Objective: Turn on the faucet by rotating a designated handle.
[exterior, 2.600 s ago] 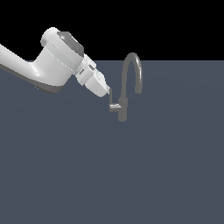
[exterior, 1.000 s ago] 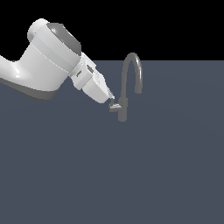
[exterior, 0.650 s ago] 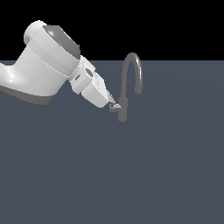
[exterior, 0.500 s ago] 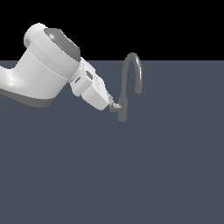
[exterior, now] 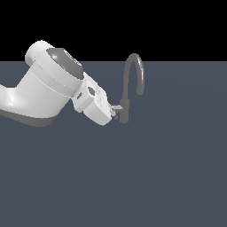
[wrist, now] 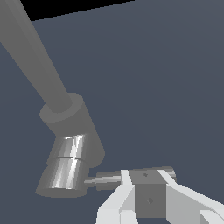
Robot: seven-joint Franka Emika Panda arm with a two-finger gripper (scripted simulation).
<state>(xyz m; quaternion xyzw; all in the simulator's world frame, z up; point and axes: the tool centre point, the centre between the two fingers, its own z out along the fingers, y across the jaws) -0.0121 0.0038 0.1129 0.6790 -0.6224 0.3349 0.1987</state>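
The grey gooseneck faucet stands on the dark surface, its arched spout rising from a short cylindrical base. The handle is a silver stub off the base, ending in a thin rod. My gripper comes in from the exterior view's left and its tips touch the handle. In the wrist view my gripper shows a gap between the fingers. The handle's grey end block sits between them.
The white arm stretches in from the exterior view's left edge. The flat dark grey surface spreads all around the faucet. A black background lies beyond its far edge.
The arm has swung down and toward the faucet. The gripper tips went from just above the handle to resting against it. The handle's rod has turned down from pointing up; the faucet's body looks unmoved.
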